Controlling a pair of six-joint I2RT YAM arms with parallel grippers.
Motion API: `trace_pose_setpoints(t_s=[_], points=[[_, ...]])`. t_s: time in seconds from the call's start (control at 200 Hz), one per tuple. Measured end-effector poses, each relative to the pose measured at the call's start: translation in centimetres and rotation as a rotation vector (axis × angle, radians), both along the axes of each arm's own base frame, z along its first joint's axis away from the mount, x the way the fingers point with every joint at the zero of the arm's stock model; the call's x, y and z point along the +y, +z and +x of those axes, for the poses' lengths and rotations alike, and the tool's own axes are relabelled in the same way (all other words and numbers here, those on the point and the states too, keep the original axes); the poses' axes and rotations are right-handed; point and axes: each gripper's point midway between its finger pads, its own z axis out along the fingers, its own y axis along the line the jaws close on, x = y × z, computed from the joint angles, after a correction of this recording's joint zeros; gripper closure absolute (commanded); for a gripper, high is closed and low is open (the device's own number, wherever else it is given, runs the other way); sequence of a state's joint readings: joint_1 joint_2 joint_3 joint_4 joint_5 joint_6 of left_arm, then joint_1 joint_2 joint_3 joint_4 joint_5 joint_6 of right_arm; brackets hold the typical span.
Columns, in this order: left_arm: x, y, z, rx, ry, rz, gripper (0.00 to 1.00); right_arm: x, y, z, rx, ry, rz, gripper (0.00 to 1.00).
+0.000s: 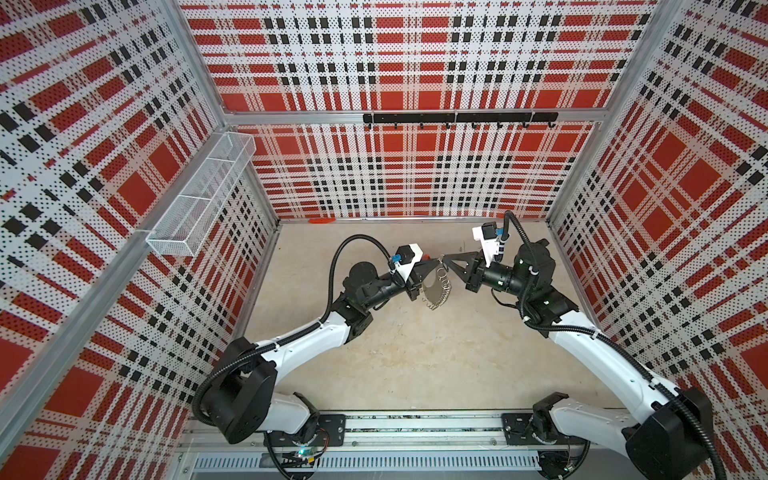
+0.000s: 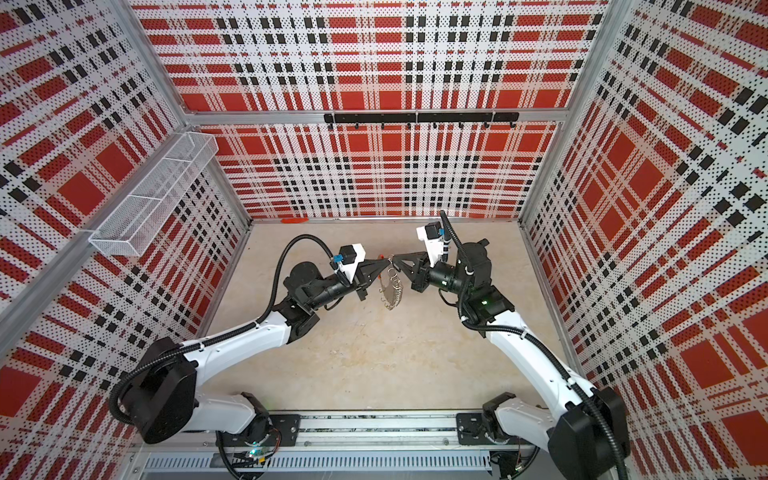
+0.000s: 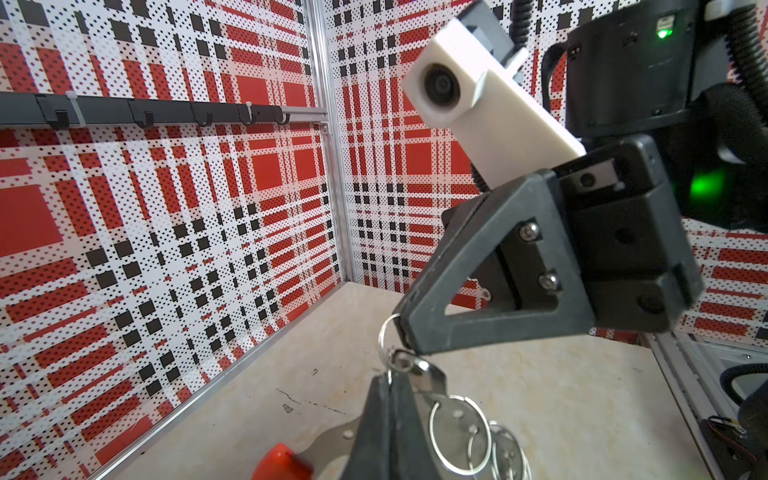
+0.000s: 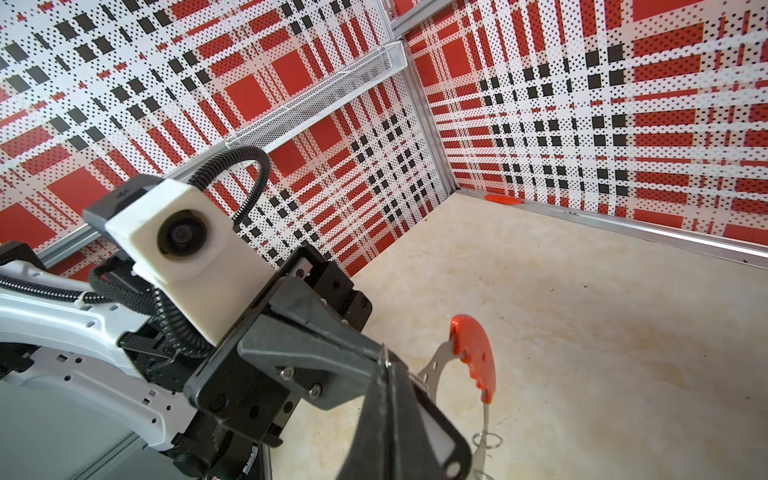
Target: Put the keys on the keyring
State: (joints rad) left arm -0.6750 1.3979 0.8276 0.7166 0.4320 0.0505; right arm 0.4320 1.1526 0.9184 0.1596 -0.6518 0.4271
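Tip to tip above the table (image 1: pixel 415 353) — my left pincer (image 3: pixel 388 384) is clenched on the keyring (image 1: pixel 432 293), whose grey crescent hangs below it, long curve running down toward the table. My right pincer (image 3: pixel 405 338), also clenched, pinches the keys (image 4: pixel 440 440) by their small top ring, the black tag dangling just under its tips. The band's split rings (image 3: pixel 457 432) lie just below my right pincer — the nearer one for threading, I judge.

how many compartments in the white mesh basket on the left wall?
3, in a row along the mesh basket in both top views: far compartment toward the back, middle compartment, near compartment toward the camera. None seems hidden.
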Motion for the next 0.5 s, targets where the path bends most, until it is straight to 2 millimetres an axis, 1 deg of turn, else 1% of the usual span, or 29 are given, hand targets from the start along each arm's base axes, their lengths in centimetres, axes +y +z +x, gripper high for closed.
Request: trace_pose_setpoints(t_s=[0.266, 0.501], points=[[0.1, -0.1, 0.3, 0.006, 0.014, 0.002, 1.00, -0.4, -0.4, 0.6, 0.011, -0.044, -0.012, 1.00], [0.2, -0.2, 0.5, 0.010, 0.027, 0.003, 1.00, -0.6, -1.2, 1.0, 0.050, -0.079, -0.025, 1.00]])
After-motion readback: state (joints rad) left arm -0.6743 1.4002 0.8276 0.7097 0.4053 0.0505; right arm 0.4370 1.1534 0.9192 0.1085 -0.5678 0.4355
